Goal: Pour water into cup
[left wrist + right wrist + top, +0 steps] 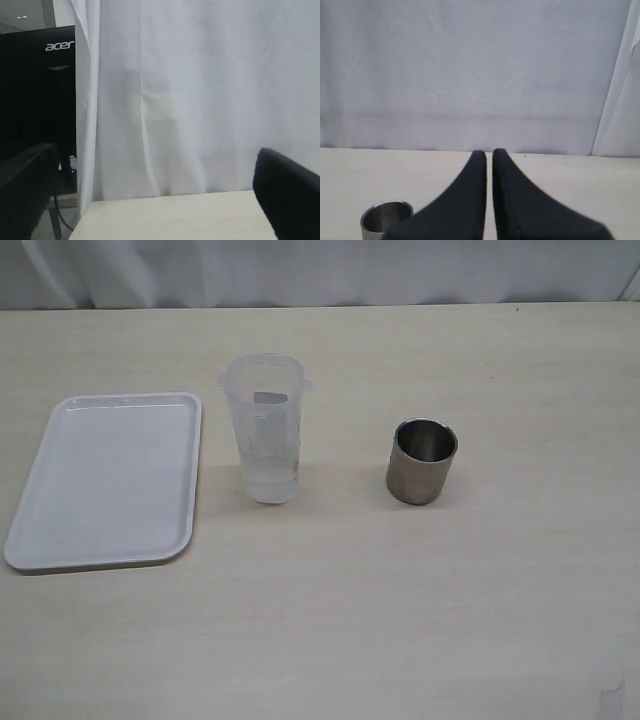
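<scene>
Clenched empty, the right gripper (489, 152) is facing the cup (422, 475) while the left gripper (156, 165) is gaping, likely for the beaker (265, 420) of water (272, 486).

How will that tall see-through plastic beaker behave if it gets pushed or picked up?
The beaker is tall and narrows toward its base, so a push near the rim would probably tip it. Water fills much of the beaker, so it is likely fairly heavy. Its smooth translucent wall may be slippery and could flex under a squeeze.
</scene>
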Motion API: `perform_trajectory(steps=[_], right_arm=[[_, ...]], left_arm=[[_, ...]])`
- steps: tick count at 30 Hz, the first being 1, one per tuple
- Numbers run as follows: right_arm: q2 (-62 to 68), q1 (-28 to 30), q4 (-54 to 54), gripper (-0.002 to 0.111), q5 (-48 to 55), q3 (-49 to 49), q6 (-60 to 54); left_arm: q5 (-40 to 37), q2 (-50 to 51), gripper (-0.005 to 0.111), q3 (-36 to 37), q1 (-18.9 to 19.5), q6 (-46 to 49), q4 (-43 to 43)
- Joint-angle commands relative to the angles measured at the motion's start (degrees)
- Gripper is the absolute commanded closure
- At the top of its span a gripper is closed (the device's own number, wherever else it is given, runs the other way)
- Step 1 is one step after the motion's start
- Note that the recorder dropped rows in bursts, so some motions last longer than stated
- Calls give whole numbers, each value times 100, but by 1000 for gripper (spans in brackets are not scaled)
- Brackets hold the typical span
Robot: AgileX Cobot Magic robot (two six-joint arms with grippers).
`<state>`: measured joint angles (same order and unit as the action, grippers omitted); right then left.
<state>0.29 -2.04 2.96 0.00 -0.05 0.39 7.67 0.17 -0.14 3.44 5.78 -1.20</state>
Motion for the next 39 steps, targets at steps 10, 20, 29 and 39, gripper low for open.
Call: perform_trajectory(steps=[10,20,29,39], right_arm=[[-29,-10,48,104,-443,5,-39],[-29,-10,48,104,-444,5,253],[-29,-10,48,104,-507,5,341],[-29,-10,-1955,104,-779,5,341]], left_arm=[[500,-17,5,14,-13,16,18],[839,-17,5,14,-13,-23,35],[787,-17,30,14,-13,-166,35],[862,-17,91,14,-13,-1455,35]])
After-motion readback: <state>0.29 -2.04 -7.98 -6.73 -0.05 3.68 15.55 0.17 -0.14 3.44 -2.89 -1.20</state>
